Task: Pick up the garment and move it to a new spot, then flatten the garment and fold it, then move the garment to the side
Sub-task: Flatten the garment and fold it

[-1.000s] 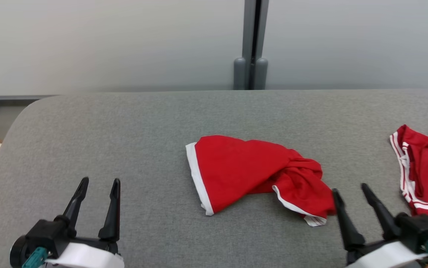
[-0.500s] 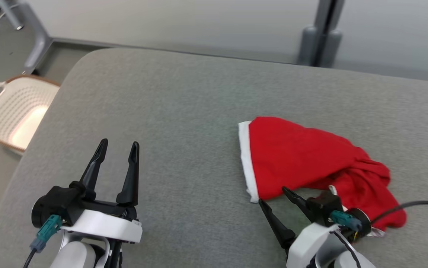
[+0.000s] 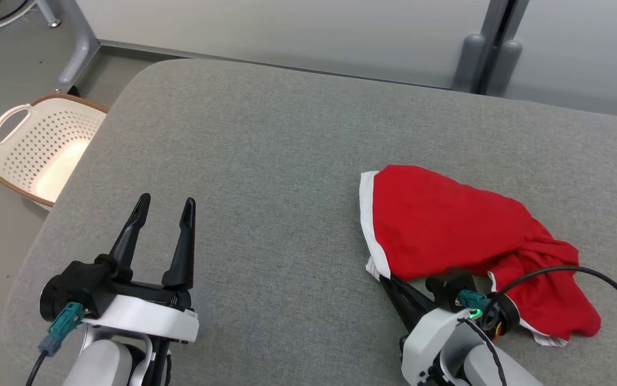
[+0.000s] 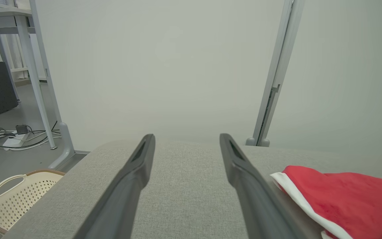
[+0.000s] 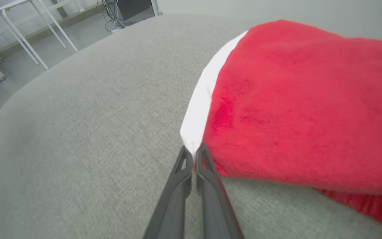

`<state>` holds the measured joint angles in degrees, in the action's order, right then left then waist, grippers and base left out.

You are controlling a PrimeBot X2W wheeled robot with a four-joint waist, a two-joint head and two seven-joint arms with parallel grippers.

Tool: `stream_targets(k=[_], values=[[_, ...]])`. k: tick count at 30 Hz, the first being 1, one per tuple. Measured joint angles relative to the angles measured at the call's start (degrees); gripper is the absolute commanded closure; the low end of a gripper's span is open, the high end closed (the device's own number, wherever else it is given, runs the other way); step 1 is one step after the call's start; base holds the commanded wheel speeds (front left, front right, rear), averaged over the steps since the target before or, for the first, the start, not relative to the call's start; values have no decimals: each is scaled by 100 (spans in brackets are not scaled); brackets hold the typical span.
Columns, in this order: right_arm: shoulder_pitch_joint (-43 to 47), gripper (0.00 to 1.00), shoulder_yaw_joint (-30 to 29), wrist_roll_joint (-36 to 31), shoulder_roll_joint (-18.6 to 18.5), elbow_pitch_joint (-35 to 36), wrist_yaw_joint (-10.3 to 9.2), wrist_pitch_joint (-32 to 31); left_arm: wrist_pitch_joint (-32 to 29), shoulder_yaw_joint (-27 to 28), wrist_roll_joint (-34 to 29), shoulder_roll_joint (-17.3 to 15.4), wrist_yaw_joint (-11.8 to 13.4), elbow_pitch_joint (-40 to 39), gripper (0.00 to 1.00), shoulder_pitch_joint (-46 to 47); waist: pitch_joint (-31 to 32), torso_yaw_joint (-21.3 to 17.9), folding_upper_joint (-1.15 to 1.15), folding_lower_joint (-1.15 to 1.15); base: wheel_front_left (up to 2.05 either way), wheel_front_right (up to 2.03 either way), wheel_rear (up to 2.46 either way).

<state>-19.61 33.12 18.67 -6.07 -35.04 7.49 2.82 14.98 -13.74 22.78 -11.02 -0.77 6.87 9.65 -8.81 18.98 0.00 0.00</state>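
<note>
The garment (image 3: 448, 230) is red with a white hem, lying crumpled on the right half of the grey table (image 3: 265, 161). My right gripper (image 3: 386, 279) is shut on its near-left white corner; in the right wrist view the two fingers (image 5: 181, 172) pinch the white hem of the garment (image 5: 294, 106) at its lowest point. My left gripper (image 3: 163, 206) hovers open over bare table at the lower left, well apart from the cloth. In the left wrist view the garment (image 4: 337, 196) lies to the right of the spread left gripper (image 4: 187, 139).
A cream perforated basket (image 3: 40, 155) stands on the floor beyond the table's left edge. A grey post (image 3: 485, 48) and wall run behind the table. A black cable (image 3: 609, 289) loops from my right wrist over the garment. Bare table lies left of the garment.
The head camera has turned left and tilted down. My right gripper has moved left to the garment's white corner and closed on it. The left gripper stays open.
</note>
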Motion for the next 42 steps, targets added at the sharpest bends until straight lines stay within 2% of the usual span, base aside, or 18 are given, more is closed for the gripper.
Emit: stream_targets(k=[4, 8, 14, 20, 25, 26, 27, 28, 31, 36, 42], values=[[-96, 100, -7, 110, 8, 527, 0, 353, 0, 77, -55, -16, -45, -4, 0, -2, 42, -215, 0, 0, 0, 0, 0], [-82, 100, -280, 154, -42, 1324, 0, 497, 1, 167, -102, -65, -68, -27, 0, -15, 82, -495, 0, 0, 0, 0, 0], [470, 100, -1381, 146, -152, 2341, 0, 229, 1, 227, -137, -109, -76, -82, 0, -39, 83, -997, 0, 0, 0, 0, 0], [1438, 100, -2586, 163, -79, 2658, -1, -325, 1, 243, -153, -135, -118, -91, 0, 3, -7, -1387, 0, 0, 0, 0, 0], [1713, 100, -2992, 331, 22, 2498, 0, -554, 1, 232, -160, -124, -120, -96, 0, 53, -163, -1514, 0, 0, 0, 0, 0], [1713, 89, -2992, 331, 22, 2498, 0, -554, 1, 232, -160, -124, -120, -96, 0, 53, -163, -1514, 0, 0, 0, 0, 0], [1708, 58, -3021, 382, 40, 2474, 0, -552, 1, 229, -168, -115, -120, -100, 0, 76, -198, -1528, 0, 0, 0, 0, 0], [1699, 0, -3025, 380, 38, 2437, 0, -553, 1, 219, -172, -109, -120, -99, 0, 102, -225, -1543, 0, 0, 0, 0, 0], [1659, 0, -3054, 392, 27, 2518, 0, -425, 1, 215, -187, -100, -125, -103, 0, 129, -280, -1576, 0, 0, 0, 0, 0], [1614, 0, -3226, 158, -114, 3065, 0, -15, 1, 224, -203, -88, -137, -98, 0, 130, -272, -1600, 0, 0, 0, 0, 0], [1617, 0, -3306, -492, -245, 3900, 0, 189, 1, 261, -213, -58, -118, -90, 0, 73, -129, -1627, 0, 0, 0, 0, 0]])
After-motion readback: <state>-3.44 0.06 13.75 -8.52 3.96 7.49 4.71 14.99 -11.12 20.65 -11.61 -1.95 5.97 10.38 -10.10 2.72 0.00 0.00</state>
